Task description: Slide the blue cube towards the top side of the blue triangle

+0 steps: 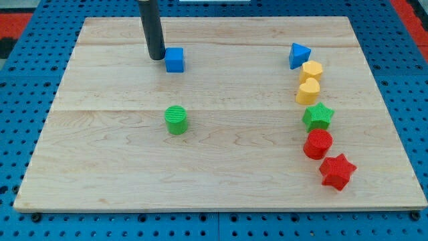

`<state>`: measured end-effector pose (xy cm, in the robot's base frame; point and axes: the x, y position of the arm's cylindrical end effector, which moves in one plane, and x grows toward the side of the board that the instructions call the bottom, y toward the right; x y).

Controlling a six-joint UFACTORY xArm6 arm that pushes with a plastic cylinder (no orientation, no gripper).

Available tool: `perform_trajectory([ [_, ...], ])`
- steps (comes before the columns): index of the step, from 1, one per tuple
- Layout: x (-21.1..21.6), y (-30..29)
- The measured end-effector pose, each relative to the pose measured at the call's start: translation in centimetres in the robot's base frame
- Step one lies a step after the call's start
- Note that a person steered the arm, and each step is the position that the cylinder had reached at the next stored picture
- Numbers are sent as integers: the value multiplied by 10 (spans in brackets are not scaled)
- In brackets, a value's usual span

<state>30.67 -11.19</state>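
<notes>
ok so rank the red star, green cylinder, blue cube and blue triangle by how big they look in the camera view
1. red star, though it sits nearest the view's bottom, so nearness may inflate it
2. green cylinder
3. blue cube and blue triangle: too alike to rank

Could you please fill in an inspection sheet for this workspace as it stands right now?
Surface: wooden board, flat, on a blue perforated base.
Job's things: blue cube at the view's upper left; blue triangle at upper right, far apart.
Clutter: green cylinder mid-board; right-hand column of yellow hexagon, yellow heart, green star, red cylinder, red star.
Grippers: none; my tip just left of the cube.
Cables: nothing seen.
Surroundings: red panels at the top corners.
</notes>
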Motion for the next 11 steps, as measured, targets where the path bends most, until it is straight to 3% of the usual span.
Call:
perform_trajectory([
  [2, 14, -10],
  [4, 35, 28],
  [6, 8, 82],
  [8, -45, 73],
  [11, -55, 117],
])
